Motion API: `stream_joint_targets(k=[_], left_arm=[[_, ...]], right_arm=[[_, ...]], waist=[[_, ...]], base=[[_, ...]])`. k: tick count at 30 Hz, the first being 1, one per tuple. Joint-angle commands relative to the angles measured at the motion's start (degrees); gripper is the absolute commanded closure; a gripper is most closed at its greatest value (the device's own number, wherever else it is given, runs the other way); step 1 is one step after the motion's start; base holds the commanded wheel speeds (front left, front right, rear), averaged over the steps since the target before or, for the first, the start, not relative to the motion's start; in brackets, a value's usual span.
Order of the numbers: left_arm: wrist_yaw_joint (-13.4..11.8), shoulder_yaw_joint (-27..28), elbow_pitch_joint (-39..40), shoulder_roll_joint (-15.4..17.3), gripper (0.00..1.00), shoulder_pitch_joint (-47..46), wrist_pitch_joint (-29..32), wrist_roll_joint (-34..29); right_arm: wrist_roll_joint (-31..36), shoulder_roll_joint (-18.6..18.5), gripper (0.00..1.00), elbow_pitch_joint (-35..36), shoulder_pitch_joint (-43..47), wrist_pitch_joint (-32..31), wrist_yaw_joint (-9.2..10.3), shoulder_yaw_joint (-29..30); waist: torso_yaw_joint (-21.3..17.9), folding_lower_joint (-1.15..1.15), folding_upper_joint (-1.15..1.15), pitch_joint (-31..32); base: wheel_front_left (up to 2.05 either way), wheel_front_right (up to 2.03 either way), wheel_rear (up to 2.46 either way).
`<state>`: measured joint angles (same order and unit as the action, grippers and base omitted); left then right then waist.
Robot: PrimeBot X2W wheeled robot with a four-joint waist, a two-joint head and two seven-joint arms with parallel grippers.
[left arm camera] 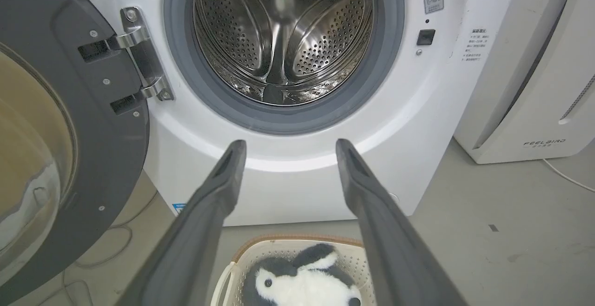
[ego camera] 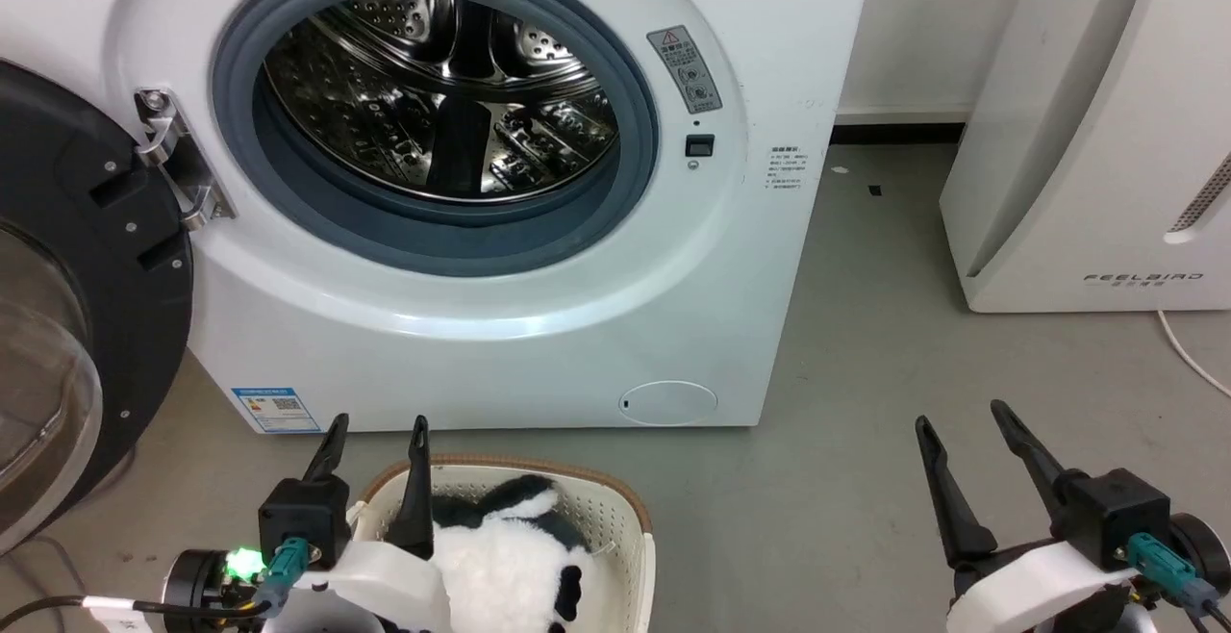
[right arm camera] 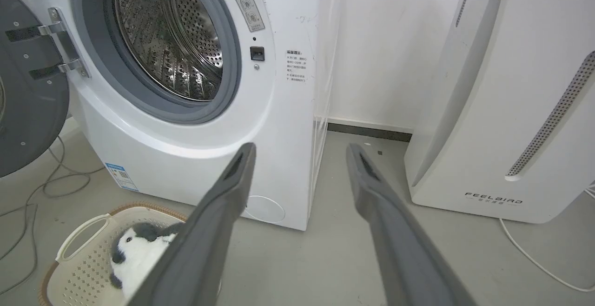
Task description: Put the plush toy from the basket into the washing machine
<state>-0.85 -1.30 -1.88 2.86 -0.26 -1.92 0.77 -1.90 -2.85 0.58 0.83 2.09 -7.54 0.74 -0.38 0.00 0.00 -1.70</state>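
Left gripper spread above plush toy | right gripper spread, fingers up

Grey floor, evenly lit; white wall behind, dark baseboard at its foot; white slanted FEELBIRD appliance at right, white cable trailing beside it; dark cables on floor at left

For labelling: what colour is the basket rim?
The basket rim is brown, clearest in the left wrist view.
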Motion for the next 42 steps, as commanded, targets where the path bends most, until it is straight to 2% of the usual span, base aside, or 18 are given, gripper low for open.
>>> stream_joint_targets(k=[1,19,42], left_arm=[[-0.2,-0.3,-0.4,0.0,0.0,-0.6,-0.6,0.5],[0.7,-1.6,-8.0,1.6,0.0,-5.5,-2.3,1.3],[3.1,-4.9,-22.9,5.3,0.0,-16.4,-0.6,2.3]], right_arm=[[-0.5,0.0,0.0,0.4,-0.3,0.4,0.01,0.1],[-1.5,0.0,0.0,2.2,-2.5,2.6,0.02,1.2],[-4.5,0.0,0.0,4.4,-5.6,5.3,0.03,1.5]], waist=[[-0.1,0.0,0.0,-0.3],[-2.0,0.0,0.0,-6.4],[-5.6,0.0,0.0,-17.0]], base=[[0.0,0.0,0.0],[0.0,0.0,0.0],[0.0,0.0,0.0]])
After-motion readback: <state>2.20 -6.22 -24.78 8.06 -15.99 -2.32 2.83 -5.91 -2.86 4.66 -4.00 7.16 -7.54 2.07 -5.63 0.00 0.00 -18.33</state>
